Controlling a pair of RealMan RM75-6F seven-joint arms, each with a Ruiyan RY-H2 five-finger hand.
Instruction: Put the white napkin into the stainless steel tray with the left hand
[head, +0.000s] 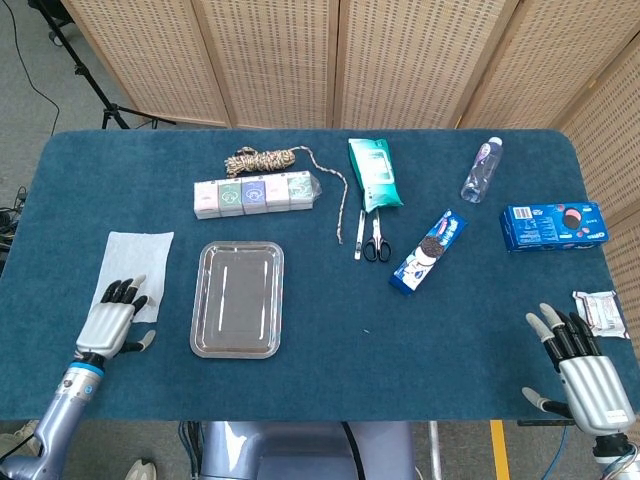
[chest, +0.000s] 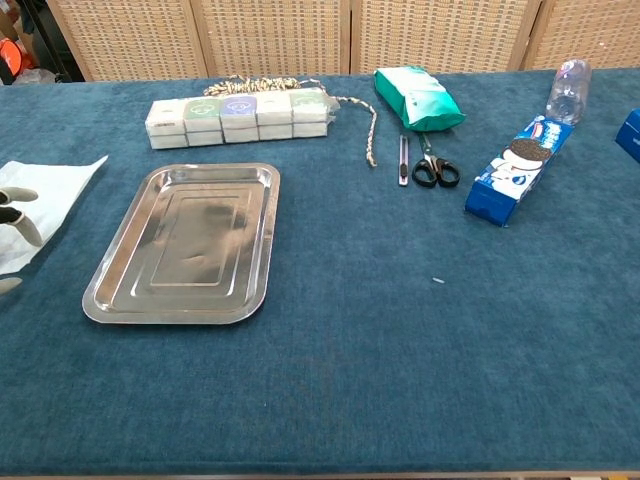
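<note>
Napkin (head: 137, 262), white and flat, lies near the table's left edge, just left of the empty stainless steel tray (head: 238, 298). Left hand (head: 112, 317), fingers spread, overlaps its near end, gripping nothing; pickup and transfer remain.

A table (head: 320, 350) in blue cloth carries a napkin (head: 135, 265) beside a tray (head: 238, 298) — behind them a row of small boxes (head: 255, 194) and a rope (head: 262, 159). Rightward lie a green pack (head: 374, 173), scissors (head: 375, 240), cookie packs (head: 430, 250), a bottle (head: 481, 170), a blue box (head: 553, 225).
</note>
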